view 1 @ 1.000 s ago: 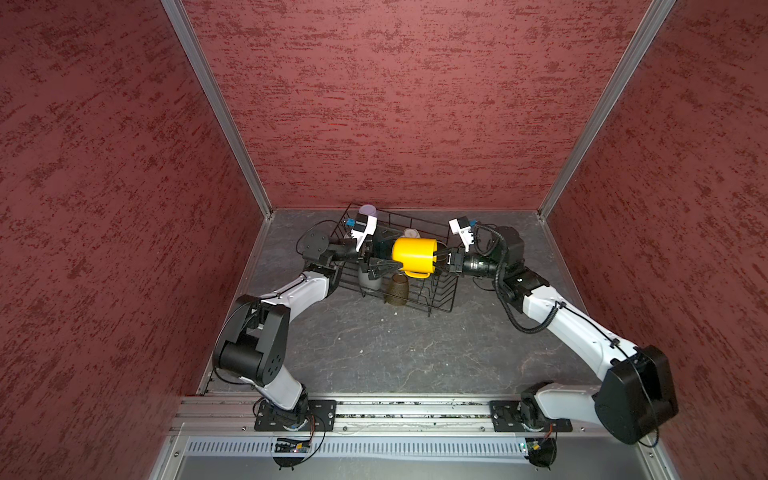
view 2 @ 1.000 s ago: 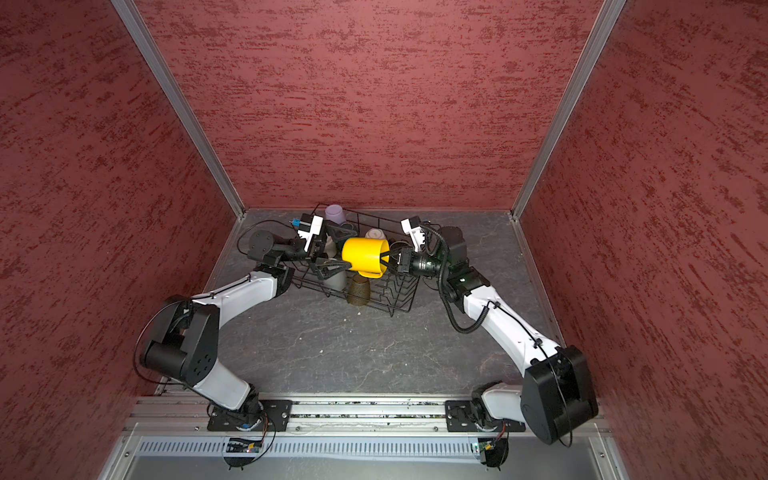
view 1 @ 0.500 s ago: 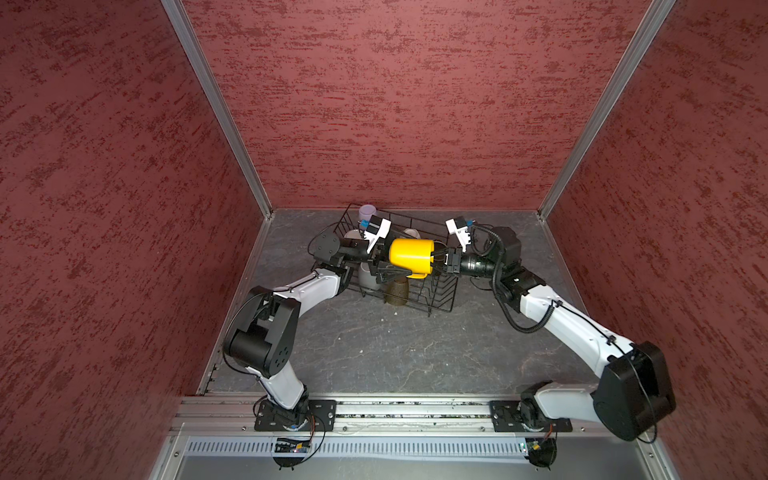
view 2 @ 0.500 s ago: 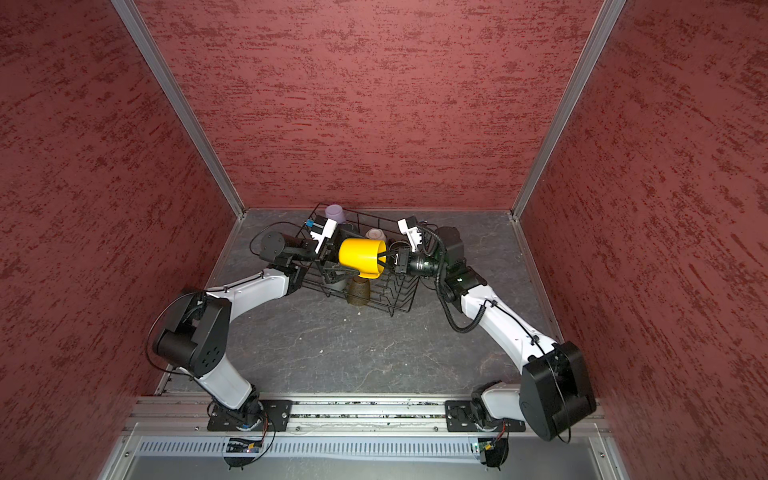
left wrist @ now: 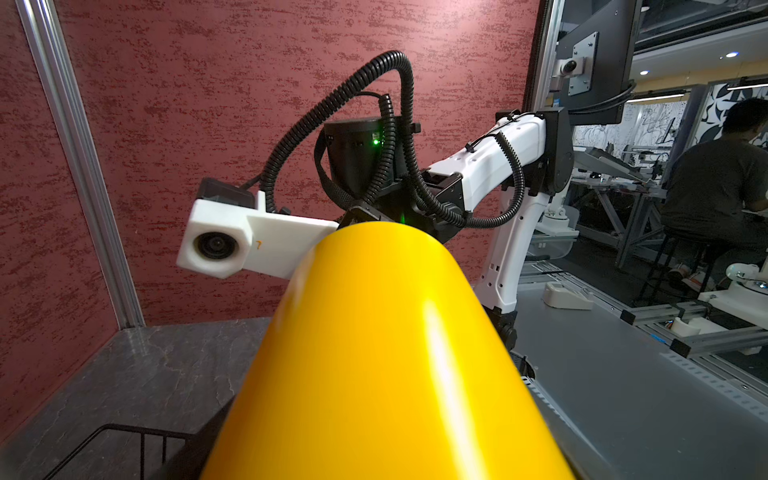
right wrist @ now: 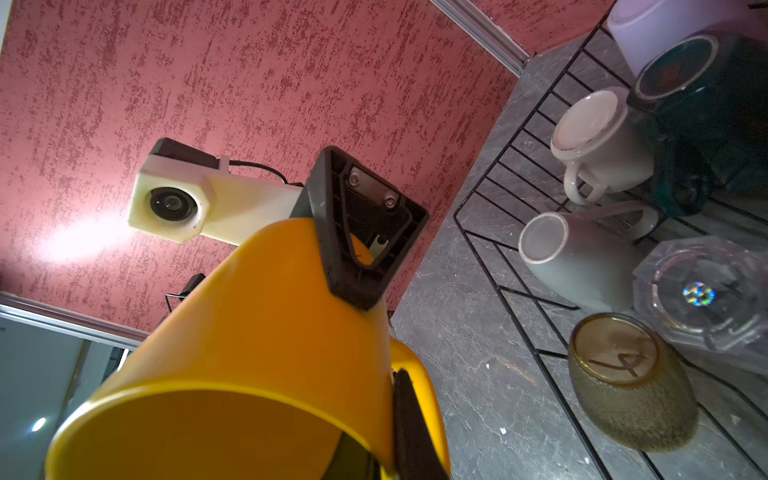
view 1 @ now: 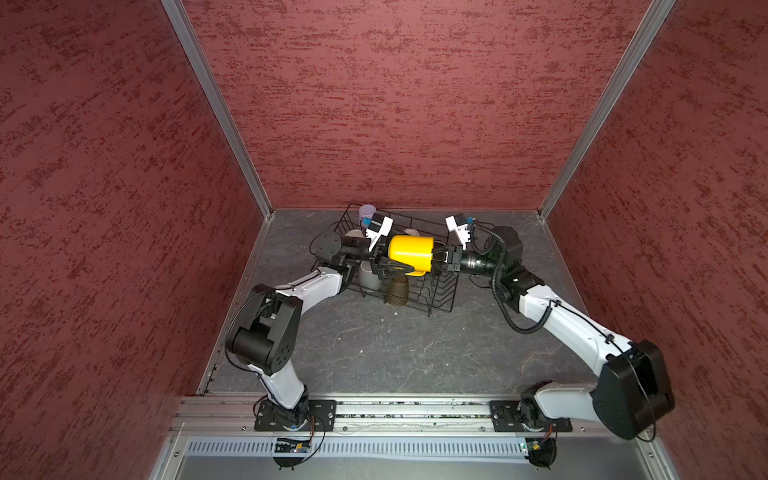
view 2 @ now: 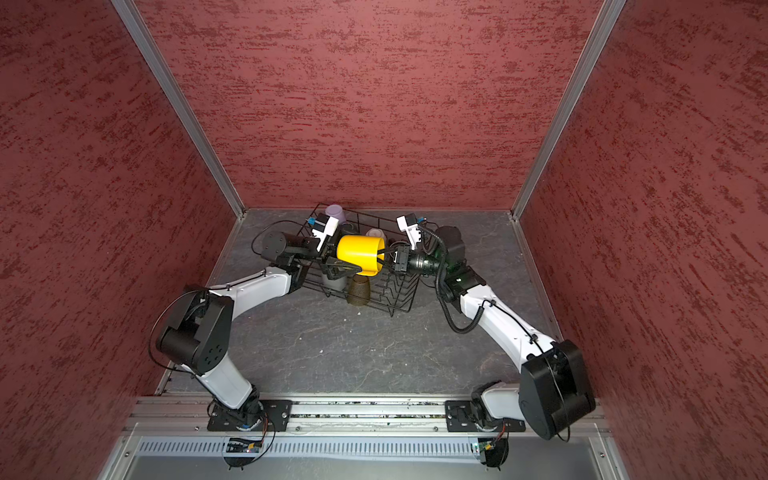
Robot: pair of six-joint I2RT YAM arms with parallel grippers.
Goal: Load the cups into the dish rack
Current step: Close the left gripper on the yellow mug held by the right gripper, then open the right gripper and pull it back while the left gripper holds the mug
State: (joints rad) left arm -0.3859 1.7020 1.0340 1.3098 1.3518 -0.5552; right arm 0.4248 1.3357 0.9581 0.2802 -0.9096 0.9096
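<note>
In the right wrist view alone, clear glass (right wrist: 702,291) beside amber glass (right wrist: 627,386)

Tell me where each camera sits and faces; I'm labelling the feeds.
Both top views: high over the front rail, looking down on both arms; left gripper and right gripper meet at the yellow cup over the dish rack.
Left wrist: on that arm, facing over the cup at the right arm; own gripper unclear.
Right wrist: on that arm, facing along the cup toward racked cups; one own finger shows.
Shared: yellow cup in all; each wrist view shows the opposite wrist camera.
</note>
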